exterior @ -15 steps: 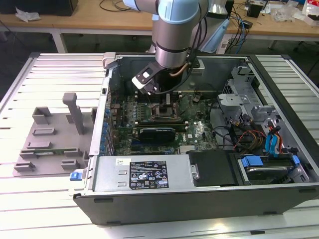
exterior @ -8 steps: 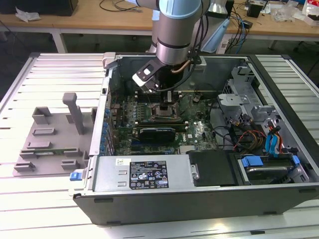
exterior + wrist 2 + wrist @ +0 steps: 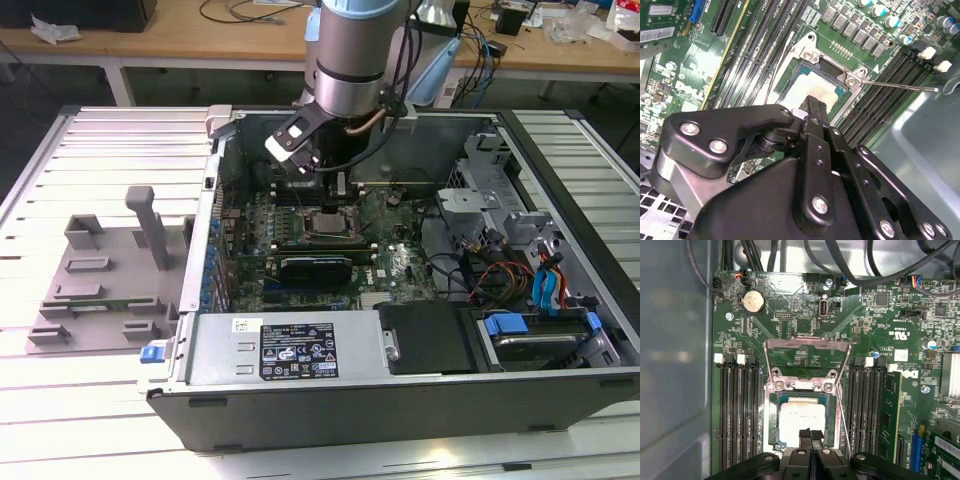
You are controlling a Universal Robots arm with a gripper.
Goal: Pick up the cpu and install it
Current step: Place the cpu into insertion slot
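The cpu (image 3: 801, 421), a silvery square with a thin green rim, lies flat in the motherboard socket (image 3: 771, 415) inside the open computer case (image 3: 300, 350). Its metal retaining frame (image 3: 806, 344) is flipped open beside it. My gripper (image 3: 810, 433) hangs just above one edge of the cpu, its two thin black fingers pressed together with nothing between them. In the second wrist view the gripper (image 3: 813, 102) sits over the cpu (image 3: 805, 85), and the socket's thin lever (image 3: 900, 86) sticks out to the side. In the exterior view the gripper (image 3: 338, 186) is right above the cpu (image 3: 328, 224).
Black memory slots (image 3: 737, 415) flank the socket on both sides. A long black expansion card (image 3: 318, 268) lies just in front of it. Cables and a drive cage (image 3: 520, 270) fill the exterior view's right. A grey fixture (image 3: 100, 280) stands outside the case at the left.
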